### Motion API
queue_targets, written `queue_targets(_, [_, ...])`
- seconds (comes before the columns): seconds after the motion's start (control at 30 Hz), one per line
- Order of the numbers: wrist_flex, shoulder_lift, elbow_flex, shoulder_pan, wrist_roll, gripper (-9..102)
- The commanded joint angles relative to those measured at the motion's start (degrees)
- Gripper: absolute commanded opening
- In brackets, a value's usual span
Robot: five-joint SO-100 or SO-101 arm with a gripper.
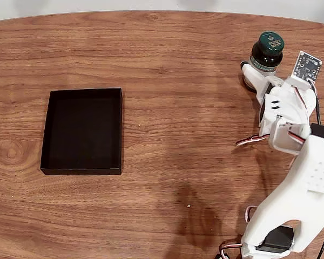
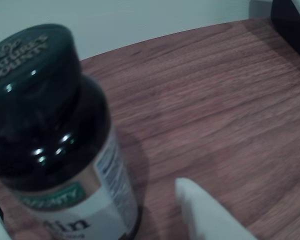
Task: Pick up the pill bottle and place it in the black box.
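Bottle: the pill bottle (image 1: 267, 52) stands upright at the far right of the wooden table (image 1: 178, 108) in the fixed view, green cap up. The gripper (image 1: 252, 73) reaches it from the near side, one white finger (image 1: 254, 75) along its left flank; the jaws straddle it, but whether they press it I cannot tell. The black box (image 1: 47, 129) sits well apart at the left. In the wrist view the bottle (image 2: 55, 140) looms at left, a white fingertip (image 2: 205, 210) just right of it
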Motion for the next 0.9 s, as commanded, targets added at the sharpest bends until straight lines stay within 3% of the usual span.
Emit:
queue_targets(0.0, [0.0, 0.4, -4.8, 0.0, 0.4, 43])
queue_targets(0.87, [-1.3, -5.5, -11.3, -5.9, -0.8, 36])
